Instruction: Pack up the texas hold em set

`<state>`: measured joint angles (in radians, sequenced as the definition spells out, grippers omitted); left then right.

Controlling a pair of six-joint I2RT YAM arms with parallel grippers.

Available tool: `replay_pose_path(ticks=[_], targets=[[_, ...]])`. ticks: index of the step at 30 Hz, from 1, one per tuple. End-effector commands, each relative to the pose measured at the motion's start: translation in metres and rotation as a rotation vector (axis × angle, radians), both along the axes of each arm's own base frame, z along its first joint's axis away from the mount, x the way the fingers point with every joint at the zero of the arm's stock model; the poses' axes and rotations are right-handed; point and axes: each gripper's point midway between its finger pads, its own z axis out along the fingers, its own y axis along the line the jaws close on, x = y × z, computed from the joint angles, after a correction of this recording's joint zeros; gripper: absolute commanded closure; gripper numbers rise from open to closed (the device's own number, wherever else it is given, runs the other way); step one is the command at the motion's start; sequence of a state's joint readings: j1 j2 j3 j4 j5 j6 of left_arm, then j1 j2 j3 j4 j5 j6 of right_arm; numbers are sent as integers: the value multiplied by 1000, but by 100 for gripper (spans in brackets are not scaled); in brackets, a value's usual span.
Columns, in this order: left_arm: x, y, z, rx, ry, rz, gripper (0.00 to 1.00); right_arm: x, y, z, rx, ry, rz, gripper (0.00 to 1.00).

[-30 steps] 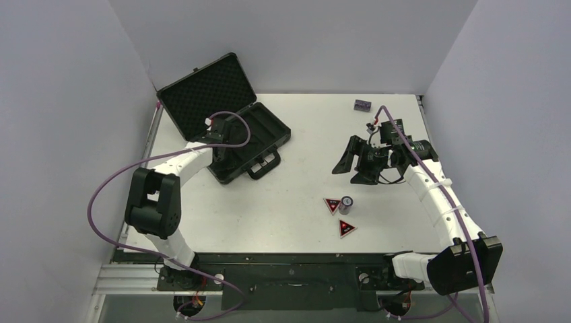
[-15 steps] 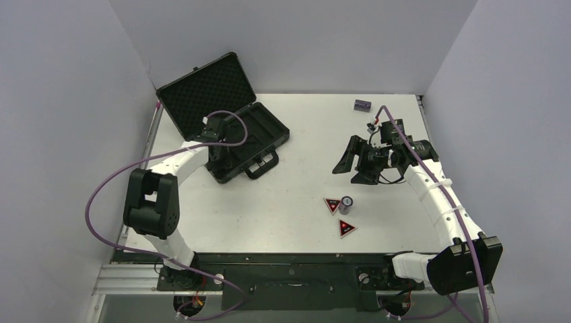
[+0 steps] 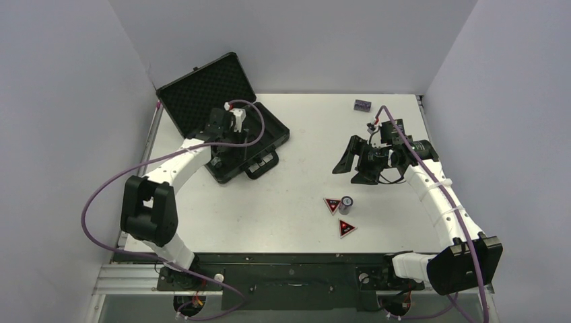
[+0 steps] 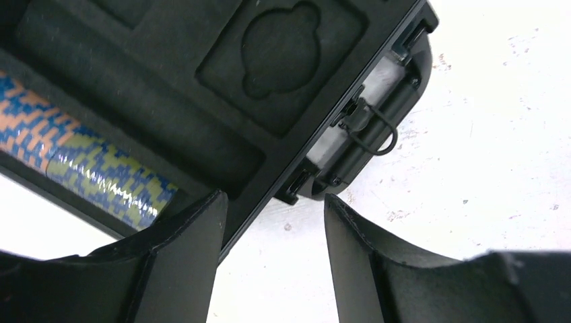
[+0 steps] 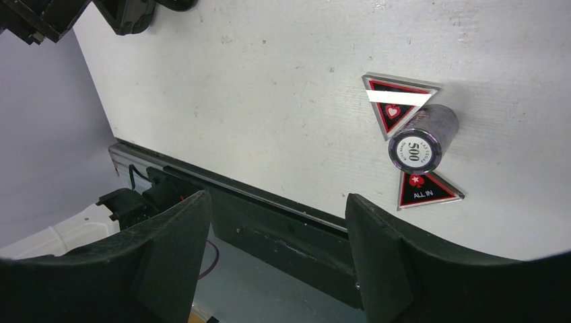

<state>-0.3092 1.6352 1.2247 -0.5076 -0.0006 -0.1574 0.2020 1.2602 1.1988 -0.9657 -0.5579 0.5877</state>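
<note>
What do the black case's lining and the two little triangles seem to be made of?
The case lining looks like matte black foam: soft-edged shaped recesses are cut into it. The triangle tokens look like glossy hard plastic, perhaps acrylic: one throws a bright glare stripe.

Black briefcase (image 3: 202,94), blue-orange and blue-yellow houndstooth chip stacks (image 4: 108,180), red-and-black tokens (image 5: 397,104), white table (image 3: 303,134)

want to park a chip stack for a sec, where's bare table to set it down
Bare table between the briefcase and the right fingers, and the near stretch left of the tokens. Crowded where the chip stack stands between both tokens.
</note>
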Motion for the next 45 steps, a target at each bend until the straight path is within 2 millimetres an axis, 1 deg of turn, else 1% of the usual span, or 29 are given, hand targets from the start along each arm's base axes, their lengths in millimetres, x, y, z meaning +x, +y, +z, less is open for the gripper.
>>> replay_pose_path(ticks=[1, 2, 3, 4, 7, 8, 9, 10, 11, 12, 15, 16, 19, 21, 23, 24, 26, 27, 30, 31, 32, 33, 34, 35, 37, 41, 42, 43, 45], targets=[[22, -15, 11, 2, -37, -110, 47, 5, -1, 9, 5, -35, -3, 32], [22, -15, 3, 12, -11, -115, 47, 5, -1, 9, 4, -35, -1, 32], [25, -17, 4, 10, -12, -119, 47, 4, -1, 8, 3, -32, 0, 32], [26, -17, -4, 14, 7, -122, 47, 4, -2, 9, 1, -34, 0, 32], [32, -20, -13, 4, 30, -121, 47, 4, -2, 9, 0, -33, 1, 32], [31, -20, -22, 3, 56, -116, 47, 4, -2, 9, -2, -32, 0, 32], [32, -21, -23, 0, 62, -115, 47, 4, -2, 9, -2, -34, 0, 32], [30, -20, -31, 3, 90, -103, 47, 4, -2, 9, -4, -34, 0, 32], [31, -18, -33, 12, 98, -87, 47, 4, -2, 8, -4, -32, 0, 32], [29, -16, -39, 19, 121, -59, 47, 4, -3, 9, -5, -33, -2, 32], [24, -13, -44, 29, 144, -12, 47, 3, -3, 8, -8, -35, -5, 32], [23, -14, -43, 26, 140, -4, 47, 3, -4, 7, -7, -33, -7, 32], [12, -18, -53, 26, 158, -2, 48, 3, -3, 5, -4, -33, -10, 32], [9, -21, -57, 22, 169, 2, 52, 4, -2, 5, 0, -32, -13, 32], [7, -27, -59, 7, 166, 12, 59, 5, -2, 6, 2, -35, -13, 32], [5, -29, -60, 0, 168, 8, 65, 6, -2, 7, 2, -36, -13, 32], [2, -35, -61, -6, 169, -2, 70, 6, -2, 7, 3, -37, -13, 32], [-1, -38, -61, -9, 171, -12, 71, 6, -2, 7, 2, -39, -12, 32], [-13, -44, -67, -15, 195, -32, 74, 4, -2, 6, 2, -37, -15, 32], [-16, -49, -66, -25, 193, -40, 75, 3, -3, 7, 2, -39, -16, 32], [-23, -49, -70, -26, 204, -43, 75, 2, -3, 6, 1, -38, -16, 32], [-27, -56, -68, -37, 198, -55, 75, 2, -3, 6, 2, -40, -17, 32], [-35, -57, -73, -34, 213, -60, 75, 1, -3, 6, 2, -40, -17, 32], [-40, -64, -71, -43, 209, -73, 75, 1, -3, 6, 1, -40, -17, 32], [-58, -70, -78, -42, 234, -91, 75, 1, -3, 6, 1, -39, -18, 32], [-85, -78, -84, -44, 258, -107, 75, 3, -3, 5, 3, -41, -25, 32], [-90, -82, -84, -50, 262, -107, 74, 3, -3, 4, 2, -39, -26, 32], [-97, -80, -86, -52, 267, -106, 74, 3, -3, 4, 2, -37, -27, 32], [-105, -84, -83, -67, 265, -105, 74, 2, -4, 2, -2, -34, -30, 32]])
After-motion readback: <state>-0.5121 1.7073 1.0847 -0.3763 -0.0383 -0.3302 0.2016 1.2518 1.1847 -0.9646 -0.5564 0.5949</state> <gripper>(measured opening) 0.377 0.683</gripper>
